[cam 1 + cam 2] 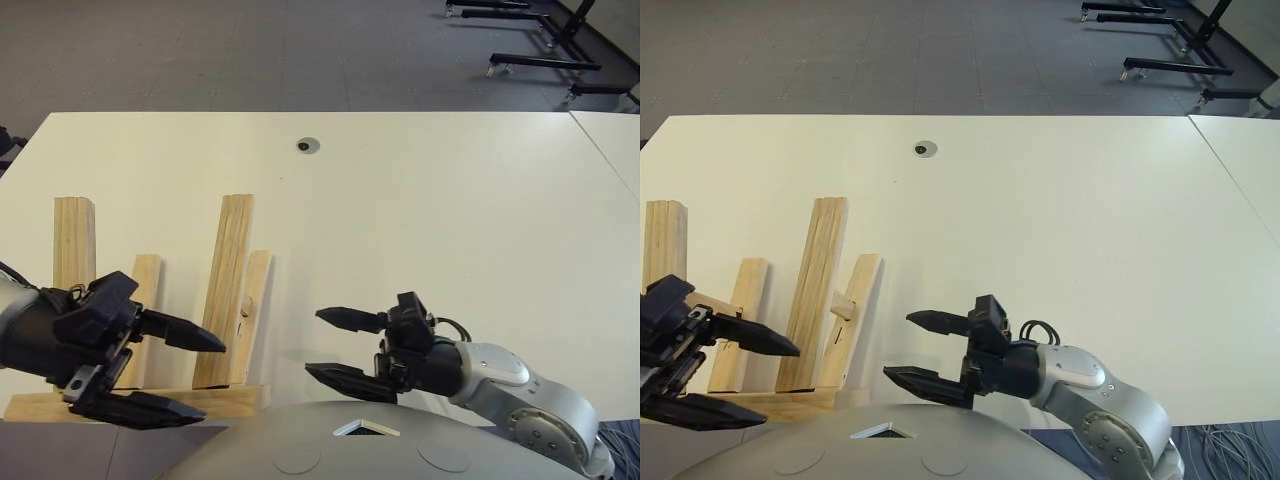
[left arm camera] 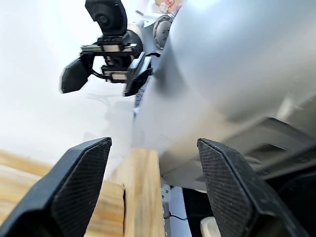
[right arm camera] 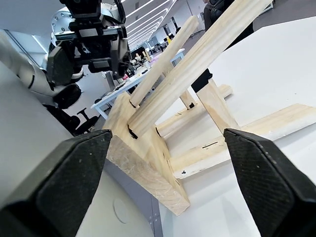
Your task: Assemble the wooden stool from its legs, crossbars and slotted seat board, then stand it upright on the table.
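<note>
The wooden stool lies on its side at the table's front left. Its seat board (image 1: 225, 399) stands on edge along the front edge. The legs (image 1: 226, 280) point away across the table. My left gripper (image 1: 213, 380) is open at the seat board's right part. In the left wrist view an end of the board (image 2: 142, 192) sits between its fingers (image 2: 81, 182), untouched. My right gripper (image 1: 314, 342) hovers open just right of the stool, holding nothing. The right wrist view faces the stool (image 3: 148, 148) between its own fingers (image 3: 64, 182).
The white table (image 1: 450, 220) stretches wide and bare to the right and back. A small round grommet (image 1: 308, 146) sits near its far edge. A second table (image 1: 615, 140) adjoins at the right. Black wheeled frames (image 1: 545, 50) stand on the floor behind.
</note>
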